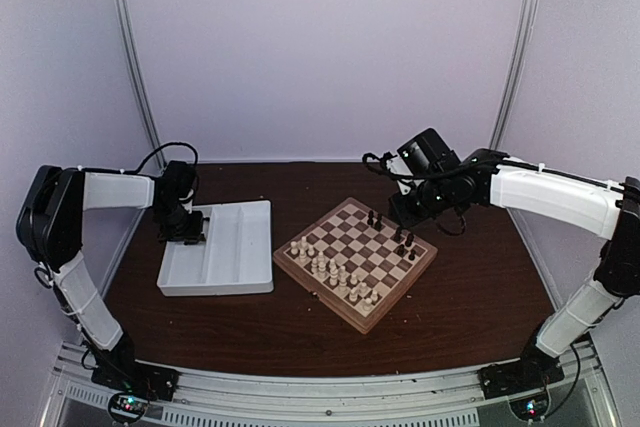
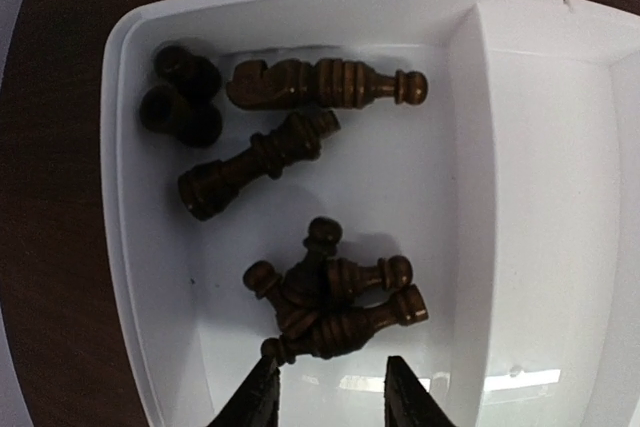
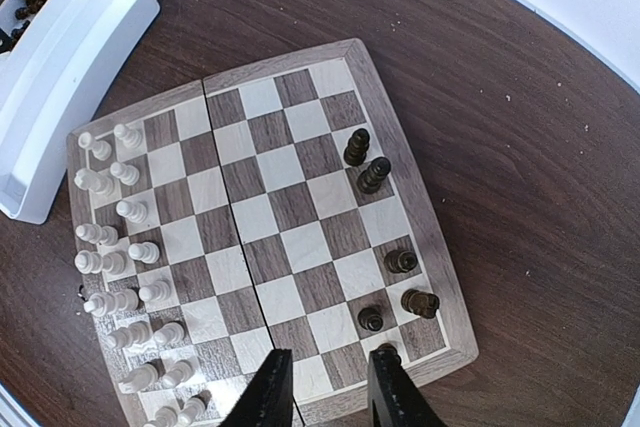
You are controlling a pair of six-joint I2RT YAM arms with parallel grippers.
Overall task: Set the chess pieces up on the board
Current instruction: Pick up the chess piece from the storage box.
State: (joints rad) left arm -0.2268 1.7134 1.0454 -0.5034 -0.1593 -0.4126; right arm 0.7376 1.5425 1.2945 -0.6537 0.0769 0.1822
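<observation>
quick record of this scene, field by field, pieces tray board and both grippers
board: wooden, checkered, centre squares bare
white pieces: crowded along one side of the board
dark pieces on board: a few upright near the opposite edge
tray: white, left of the board
dark pieces in tray: several lying down in one end compartment
left gripper: open, over the tray pieces
right gripper: open, above the board's dark side

No legible text, labels, brands, numbers or signs anywhere in view.
</observation>
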